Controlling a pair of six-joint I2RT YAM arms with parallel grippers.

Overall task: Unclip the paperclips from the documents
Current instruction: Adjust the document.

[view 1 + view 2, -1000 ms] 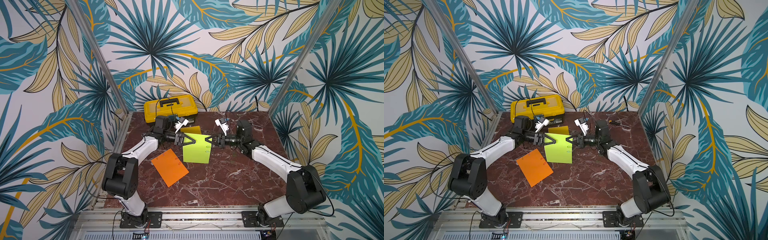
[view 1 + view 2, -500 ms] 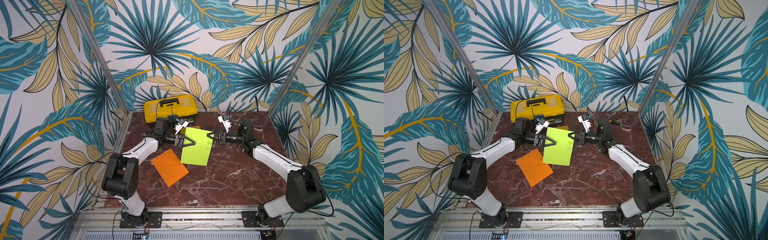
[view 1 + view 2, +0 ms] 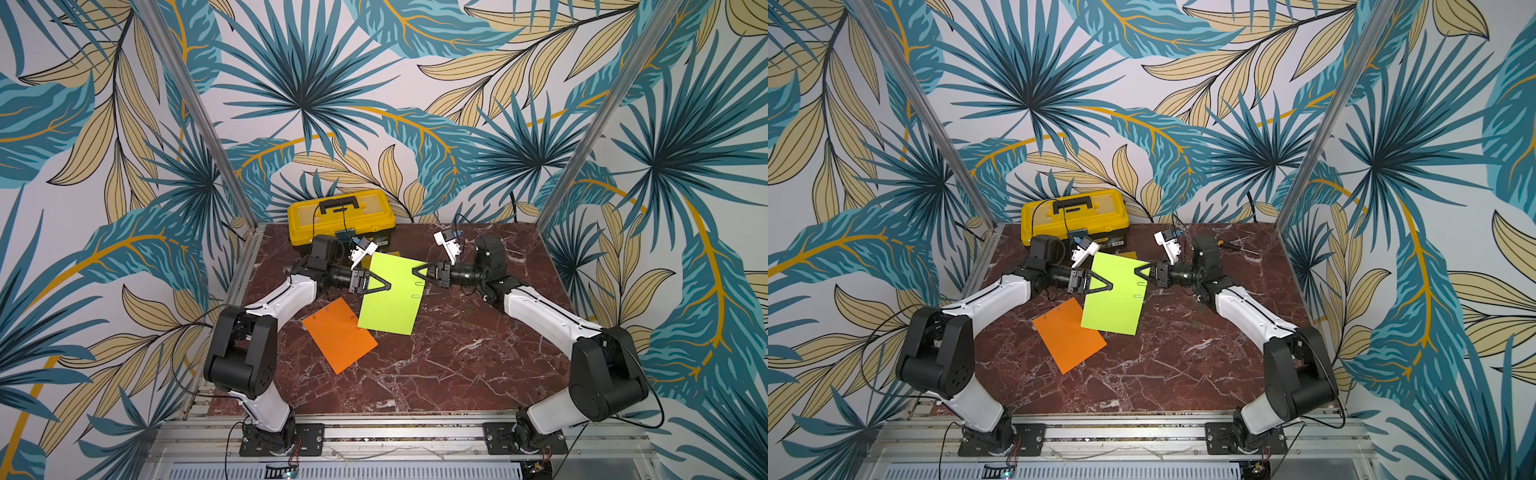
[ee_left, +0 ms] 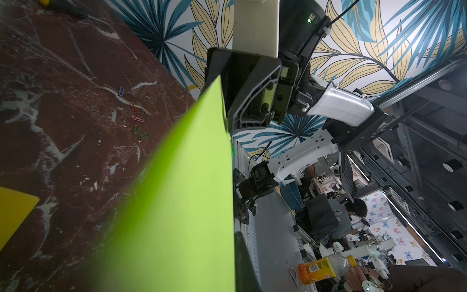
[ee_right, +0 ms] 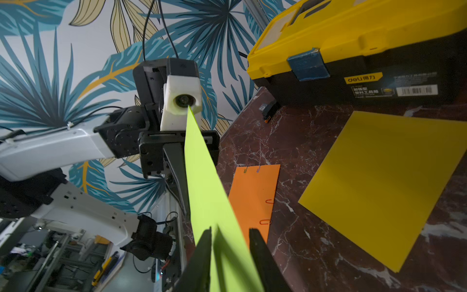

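A raised lime green sheet (image 3: 390, 307), pinched by the left gripper (image 3: 387, 286), walls off the middle of the marble table (image 3: 457, 374). A yellow toolbox (image 3: 340, 214) blocks the 11 o'clock corner, and an orange sheet (image 3: 338, 336) lies flat at 8 o'clock. Open tabletop runs from 4 to 6 o'clock.

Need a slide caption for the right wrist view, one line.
Lime green sheet pinched by the left gripper, its near edge passing through the open right gripper.

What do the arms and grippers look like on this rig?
Left arm and right arm: white link shells, black joints, thin black cables. Left gripper and right gripper: black triangular jaws, with a white camera housing on each.
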